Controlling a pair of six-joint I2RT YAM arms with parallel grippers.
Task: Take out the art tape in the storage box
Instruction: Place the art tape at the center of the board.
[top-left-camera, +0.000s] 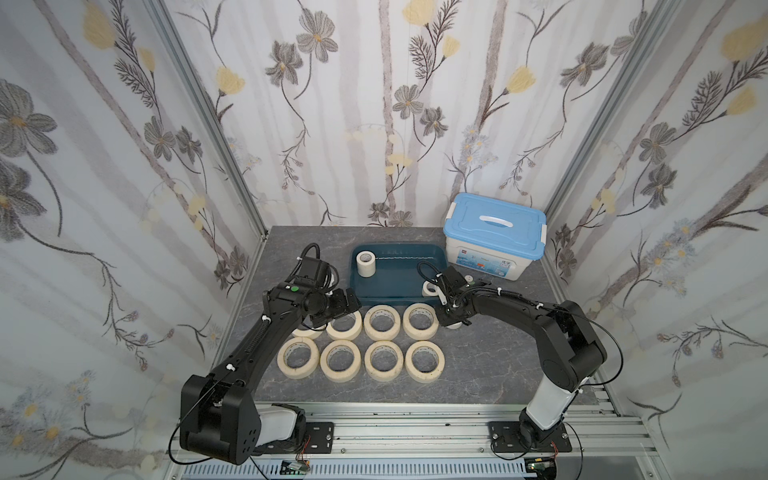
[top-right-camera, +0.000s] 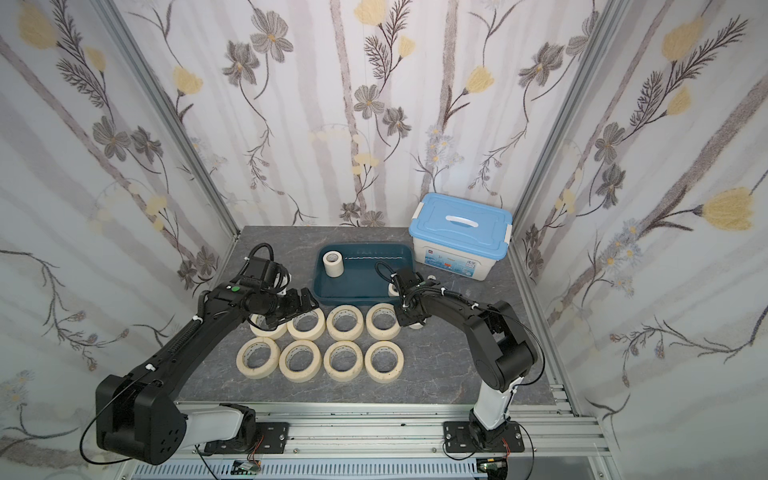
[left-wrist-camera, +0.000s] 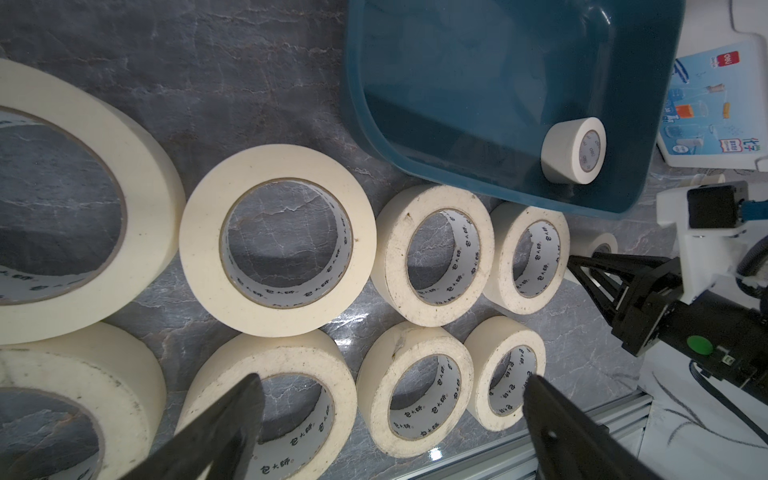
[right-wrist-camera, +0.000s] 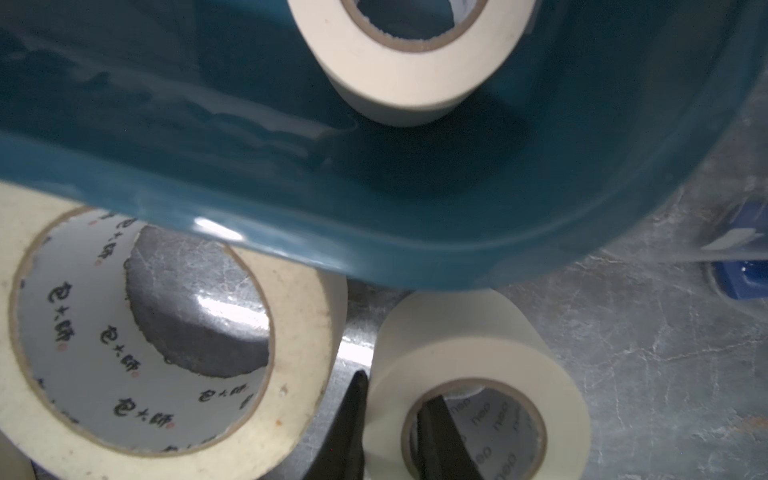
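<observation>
The dark teal storage box (top-left-camera: 397, 296) stands at the back middle of the table. Two small art tape rolls are in it: one upright in its back left corner (top-left-camera: 365, 264), one by its front right corner (top-left-camera: 428, 289), partly hidden behind my right wrist. My right gripper (right-wrist-camera: 395, 395) is shut on the wall of a third small roll (right-wrist-camera: 478, 353), one finger inside the core, just outside the box's front rim (right-wrist-camera: 374, 266). Several large rolls (top-left-camera: 424, 377) lie flat in two rows in front of the box. My left gripper (left-wrist-camera: 390, 399) hovers open over them, holding nothing.
A white tub with a light-blue handled lid (top-left-camera: 494, 237) stands at the back right, close to the box. A tiny white cap-like piece (top-left-camera: 469, 279) lies between them. Flowered walls close in three sides, and an aluminium rail (top-left-camera: 415, 432) runs along the front.
</observation>
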